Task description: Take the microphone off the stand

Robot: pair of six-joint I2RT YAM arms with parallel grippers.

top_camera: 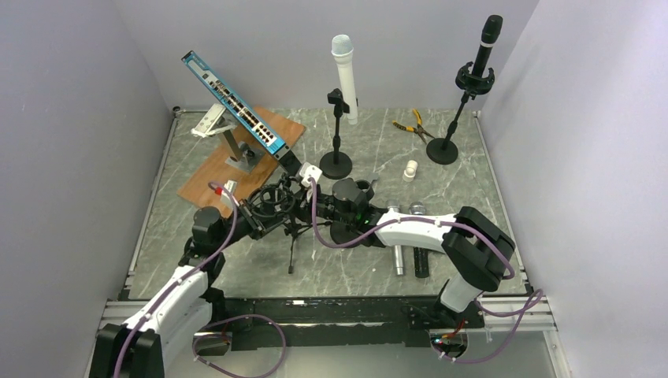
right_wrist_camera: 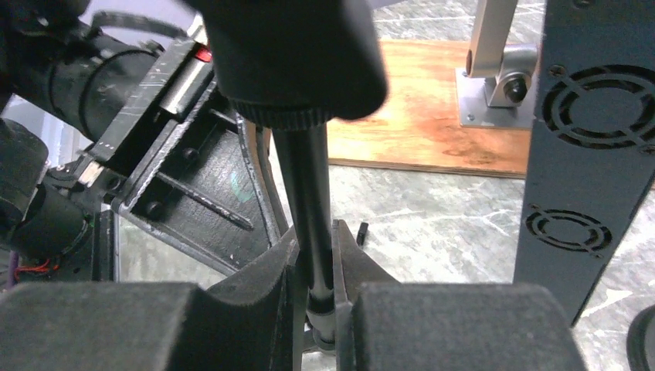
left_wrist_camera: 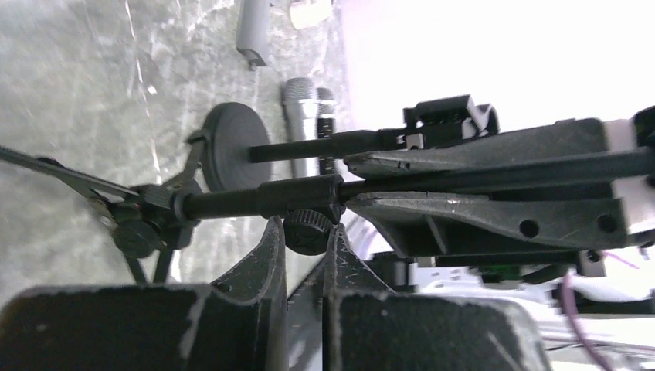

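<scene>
While pinching the stand (top_camera: 292, 248) mid-frame, left gripper (left_wrist_camera: 305, 236) and right gripper (right_wrist_camera: 313, 267) are crowding together.
Knob (left_wrist_camera: 307, 229) left, pole (right_wrist_camera: 303, 178) right; table (top_camera: 244, 272) is lying open below.

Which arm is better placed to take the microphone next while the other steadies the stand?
Right, probably: the right fingers clamp the pole below the dark head, while the left fingers pinch the knob above the tripod legs.

Plain grey walls (top_camera: 71, 118) enclose a marbled grey tabletop (top_camera: 378, 150).
</scene>
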